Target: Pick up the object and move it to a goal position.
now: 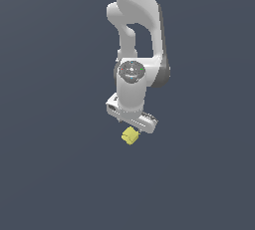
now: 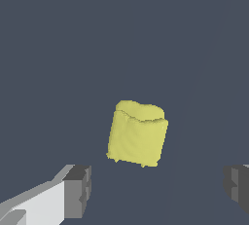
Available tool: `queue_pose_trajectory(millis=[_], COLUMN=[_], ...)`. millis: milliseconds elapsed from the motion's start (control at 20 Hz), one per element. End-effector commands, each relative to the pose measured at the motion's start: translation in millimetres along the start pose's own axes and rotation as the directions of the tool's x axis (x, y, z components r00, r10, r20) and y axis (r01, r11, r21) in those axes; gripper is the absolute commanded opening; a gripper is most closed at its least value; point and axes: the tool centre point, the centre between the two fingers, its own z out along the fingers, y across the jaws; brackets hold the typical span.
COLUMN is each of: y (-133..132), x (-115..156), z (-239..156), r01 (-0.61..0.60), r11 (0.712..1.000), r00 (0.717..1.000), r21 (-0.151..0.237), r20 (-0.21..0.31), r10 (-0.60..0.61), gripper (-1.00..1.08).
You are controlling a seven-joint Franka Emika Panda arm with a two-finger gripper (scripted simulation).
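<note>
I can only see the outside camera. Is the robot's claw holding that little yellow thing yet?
Observer: No. In the wrist view the gripper is open, and the yellow object sits apart from both fingers.
Child: Is the yellow thing between the fingers?
Observer: Its width would fit in the gap, but it lies beyond the fingertips, not yet between them.
Child: What does it look like up close?
Observer: A blocky, rounded chunk with a dented edge on one end, all one yellow colour.
</note>
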Motion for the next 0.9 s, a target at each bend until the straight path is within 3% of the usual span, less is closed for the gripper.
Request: queue_pose_trajectory(millis=[0,400,850], y=[-2,-5,-6], x=[2,4,5], z=[9,27,33], r01=[-0.058,-0.169,-0.190], r11=[0.998,0.986,0.982], r00=[0.998,0.986,0.982], r21=[-0.001,-0.005,-0.007], r20=[0.001,0.003,0.003], r10=[0.058,0.169,0.190], gripper=[1.00,1.00,1.00])
